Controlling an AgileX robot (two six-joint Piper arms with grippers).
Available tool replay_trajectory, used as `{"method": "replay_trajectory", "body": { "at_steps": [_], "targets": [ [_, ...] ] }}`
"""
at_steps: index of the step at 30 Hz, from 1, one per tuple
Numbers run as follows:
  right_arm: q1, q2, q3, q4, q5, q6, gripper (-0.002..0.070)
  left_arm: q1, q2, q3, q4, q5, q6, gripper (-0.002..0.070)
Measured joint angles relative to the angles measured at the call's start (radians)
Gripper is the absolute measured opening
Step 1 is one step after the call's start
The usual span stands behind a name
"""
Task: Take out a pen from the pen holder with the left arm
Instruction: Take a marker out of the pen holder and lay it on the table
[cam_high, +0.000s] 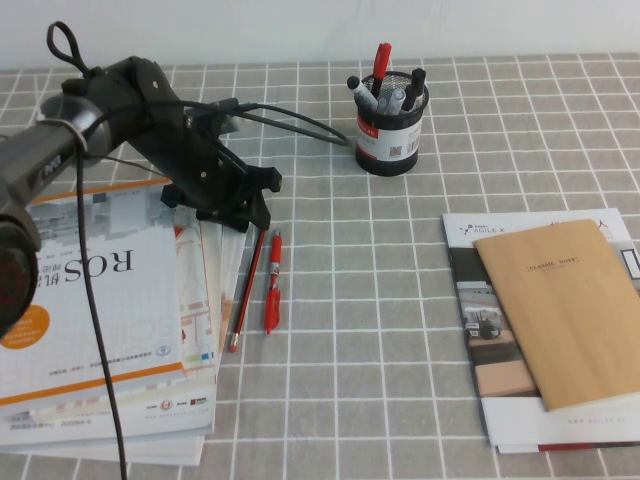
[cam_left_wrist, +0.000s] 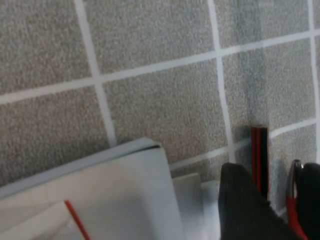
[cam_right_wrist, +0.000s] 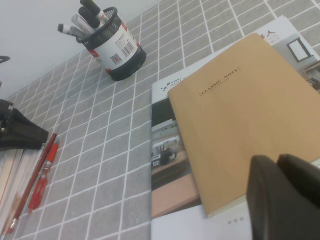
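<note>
Two stacks of paper lie nearest the robot on the grey tiled table (cam_high: 400, 300). At 8 o'clock is a fanned pile of books and magazines (cam_high: 100, 310). At 4 o'clock is a printed brochure (cam_high: 470, 300) with a brown notebook (cam_high: 570, 310) lying on top of it.

The right gripper (cam_right_wrist: 278, 162) does not appear in the high view. Its own camera shows it hanging low over the notebook's near edge, with its fingers pressed together and nothing between them.

Farther in, at about 9 o'clock from the table's middle, the red pen (cam_high: 272, 283) lies flat on the cloth. It runs roughly from 6 to 12 o'clock, just beside the right edge of the book pile. A red-and-black pencil (cam_high: 244, 290) lies alongside it on the 9 o'clock side, close but apart, and tilted slightly.

The left gripper (cam_high: 250, 222) points down at the far ends of these two, at the pen's 12 o'clock end. In the left wrist view its dark fingers (cam_left_wrist: 242, 200) stand apart. The tops of the pencil and the pen show in the gap, and the pen is released, resting on the table rather than clamped.

Farthest away, at about 1 o'clock, the black mesh pen holder (cam_high: 390, 135) stands upright, well apart from the left gripper. It holds several pens and markers (cam_high: 395, 95), and a red one sticks up highest.
</note>
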Motion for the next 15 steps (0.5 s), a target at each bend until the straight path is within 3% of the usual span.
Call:
{"method": "replay_trajectory", "body": {
  "at_steps": [5, 10, 15],
  "targets": [
    [0.0, 0.0, 0.0, 0.0, 0.0, 0.0, -0.0013, 0.0, -0.021, -0.017, 0.0, 0.006, 0.007, 0.0196],
    [0.0, 0.0, 0.0, 0.0, 0.0, 0.0, -0.0013, 0.0, -0.147, -0.033, 0.011, -0.035, 0.107, 0.0053],
    [0.0, 0.0, 0.0, 0.0, 0.0, 0.0, -0.0013, 0.0, -0.316, -0.031, 0.096, -0.046, 0.162, 0.0007]
  ]
}}
